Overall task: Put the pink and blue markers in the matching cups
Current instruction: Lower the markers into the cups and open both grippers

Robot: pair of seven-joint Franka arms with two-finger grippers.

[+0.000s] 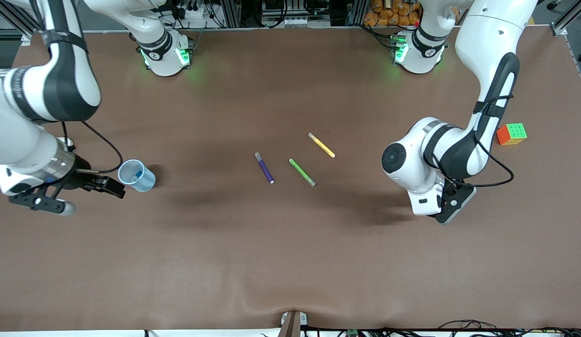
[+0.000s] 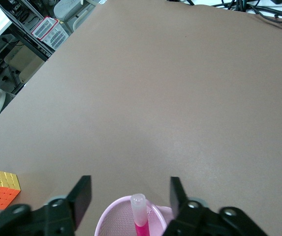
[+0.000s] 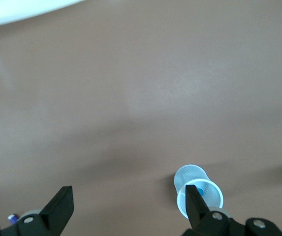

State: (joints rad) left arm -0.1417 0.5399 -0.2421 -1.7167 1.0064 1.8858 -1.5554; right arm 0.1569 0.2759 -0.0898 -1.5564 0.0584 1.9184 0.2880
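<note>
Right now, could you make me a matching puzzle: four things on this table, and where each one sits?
Things:
1. pink marker
2. blue cup
3. yellow pen
4. puzzle cube

Places:
A. lying on the bare table, toward the left arm's end
B. standing in the pink cup
C. mid-table, farther from the front camera than the green pen
D. toward the right arm's end

Pairs: 1-B, 2-D, 3-C, 4-A

a brown tabletop (image 1: 290,262) fills nearly the whole scene, lit evenly, with soft shadows across its middle. along its edge by the arm bases stand metal frame rails (image 1: 234,11), cables and a heap of orange packets (image 1: 393,11). white plastic baskets (image 2: 52,32) sit off the tabletop's edge.
</note>
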